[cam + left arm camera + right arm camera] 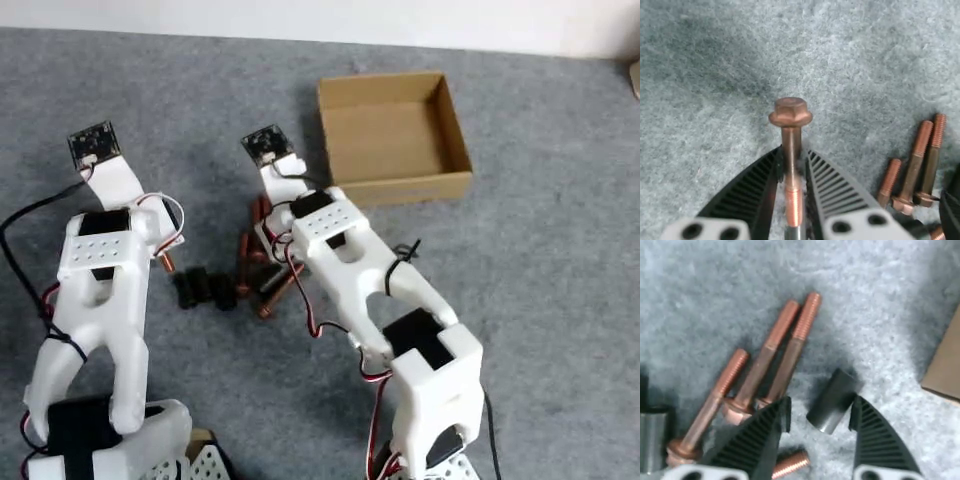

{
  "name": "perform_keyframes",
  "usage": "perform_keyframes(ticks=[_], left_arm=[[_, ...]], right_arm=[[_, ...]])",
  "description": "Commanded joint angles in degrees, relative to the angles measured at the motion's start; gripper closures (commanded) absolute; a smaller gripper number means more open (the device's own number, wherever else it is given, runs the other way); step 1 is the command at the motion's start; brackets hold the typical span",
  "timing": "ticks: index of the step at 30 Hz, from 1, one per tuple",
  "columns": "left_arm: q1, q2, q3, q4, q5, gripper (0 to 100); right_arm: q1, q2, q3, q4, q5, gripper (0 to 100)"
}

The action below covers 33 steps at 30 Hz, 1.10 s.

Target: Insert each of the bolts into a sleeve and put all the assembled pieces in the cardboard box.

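Observation:
My left gripper [793,152] is shut on the shaft of a copper bolt [790,114], whose hex head sticks out past the fingertips above the grey carpet. The high view shows this gripper [163,247] left of the black sleeves [200,290]. My right gripper [821,404] is open and low over the carpet, with a black sleeve [834,396] lying between its fingers. Beside it lie several loose copper bolts [775,360]. From above, that gripper [263,232] hangs over the bolt pile [262,280]. The cardboard box [395,135] stands open behind it to the right.
More loose bolts [915,165] lie to one side of the left gripper. A corner of the box [946,365] shows near the right gripper, and another sleeve [652,435] lies by the bolt heads. Grey carpet [540,260] covers the table.

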Motion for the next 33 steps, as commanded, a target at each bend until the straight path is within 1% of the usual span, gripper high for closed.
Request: perform_keyframes(ticks=[1,6,11,17,19,21,22,23,25,28,33], left_arm=[[0.0,-2.2,-0.3,-1.1,-0.4,99],[0.0,-2.2,-0.3,-1.1,-0.4,99],[0.0,-2.2,-0.3,-1.1,-0.4,99],[0.0,-2.2,-0.3,-1.1,-0.4,99],[0.0,-2.2,-0.3,-1.1,-0.4,99],[0.0,-2.2,-0.3,-1.1,-0.4,99],[0.0,-2.2,-0.3,-1.1,-0.4,99],[0.0,-2.2,-0.3,-1.1,-0.4,99],[0.0,-2.2,-0.3,-1.1,-0.4,99],[0.0,-2.2,-0.3,-1.1,-0.4,99],[0.0,-2.2,-0.3,-1.2,-0.4,99]], right_arm=[[-1.0,1.3,-1.9,-1.4,-1.7,80.8],[-0.8,7.8,-2.3,-0.3,-1.5,80.8],[-0.7,8.5,-5.8,1.2,-1.4,81.0],[0.1,8.5,-5.9,1.2,-1.7,81.6],[0.7,8.5,-5.9,1.2,-1.8,86.7],[1.0,8.5,-5.9,1.3,-1.8,98.0],[1.0,8.5,-5.9,1.3,-1.8,99.8],[1.0,8.5,-5.9,1.3,-1.8,98.1],[1.0,8.4,-5.9,1.3,-1.8,99.8],[0.9,8.0,-5.8,1.9,-1.8,99.4],[0.8,5.5,-6.3,7.5,-1.2,99.4]])
